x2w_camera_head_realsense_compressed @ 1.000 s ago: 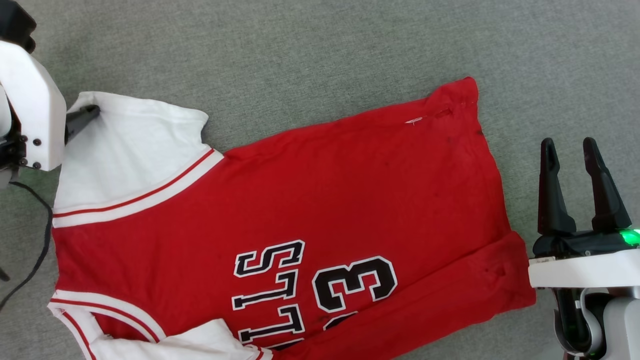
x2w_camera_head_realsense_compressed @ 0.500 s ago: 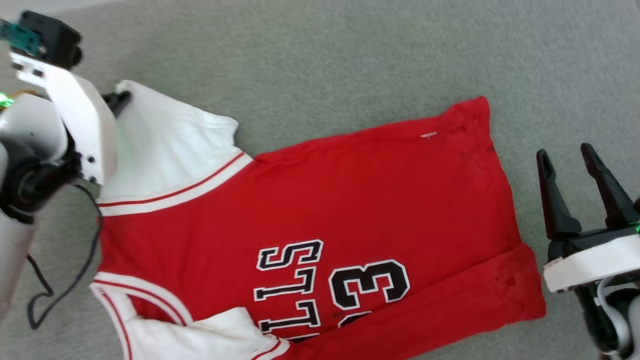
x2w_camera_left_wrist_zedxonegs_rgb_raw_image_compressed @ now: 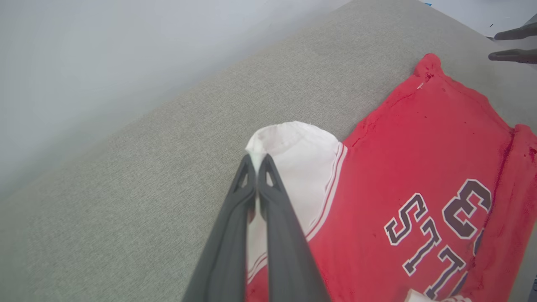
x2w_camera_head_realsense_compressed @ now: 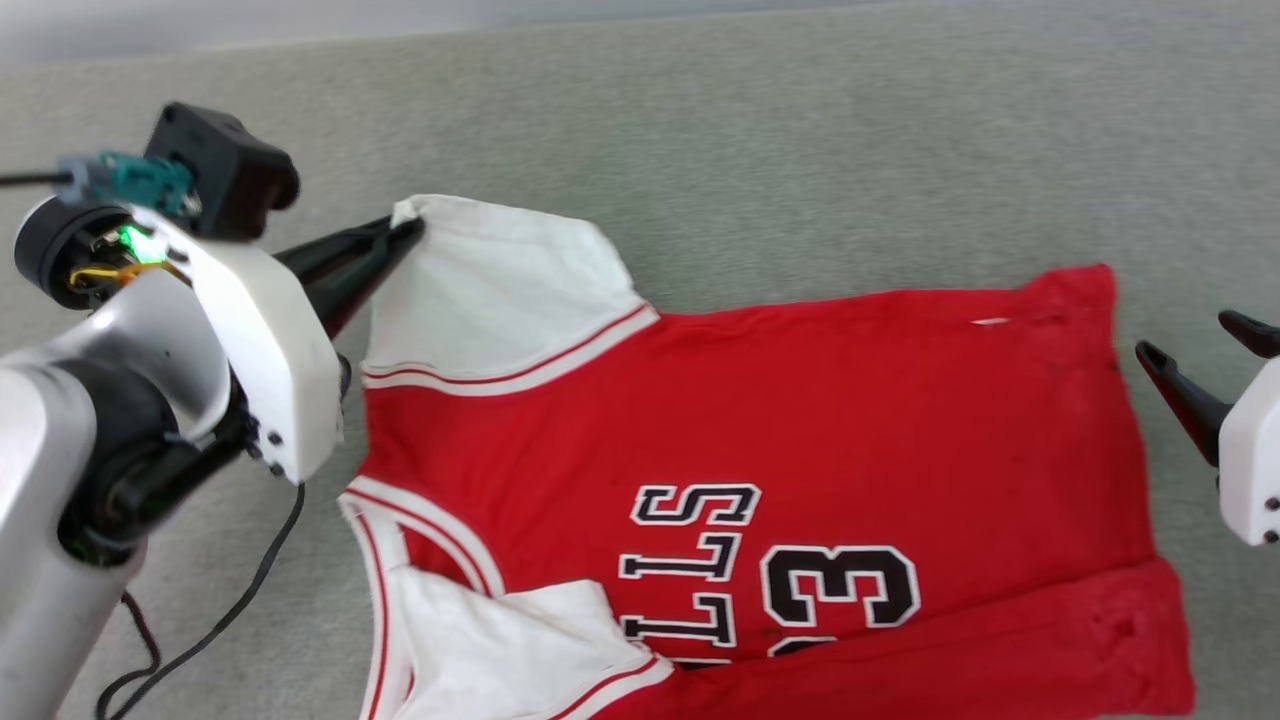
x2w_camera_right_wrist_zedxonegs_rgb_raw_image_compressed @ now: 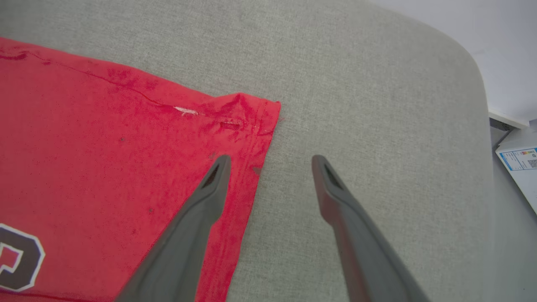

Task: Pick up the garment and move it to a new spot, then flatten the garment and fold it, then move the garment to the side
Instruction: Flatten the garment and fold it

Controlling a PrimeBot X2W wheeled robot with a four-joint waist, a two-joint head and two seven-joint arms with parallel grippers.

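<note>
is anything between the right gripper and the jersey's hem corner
Nothing visible does. The right gripper hangs open at the hem edge of the red jersey, with bare grey surface beside it. The left gripper is shut on the white sleeve.

A wide, flat surface covered in grey-green woven fabric (x2w_camera_head_realsense_compressed: pixel 800 120), which ends in a rounded corner in the right wrist view, carries a red jersey-style garment (x2w_camera_head_realsense_compressed: pixel 800 420) with white short sleeves and red-and-white striped trim. The garment lies spread out with its black, white-outlined letters and number "3" facing up, collar toward the robot's left and hem toward its right. Its near sleeve is folded in over the chest, and a strip along its near side is turned over onto itself.
</note>
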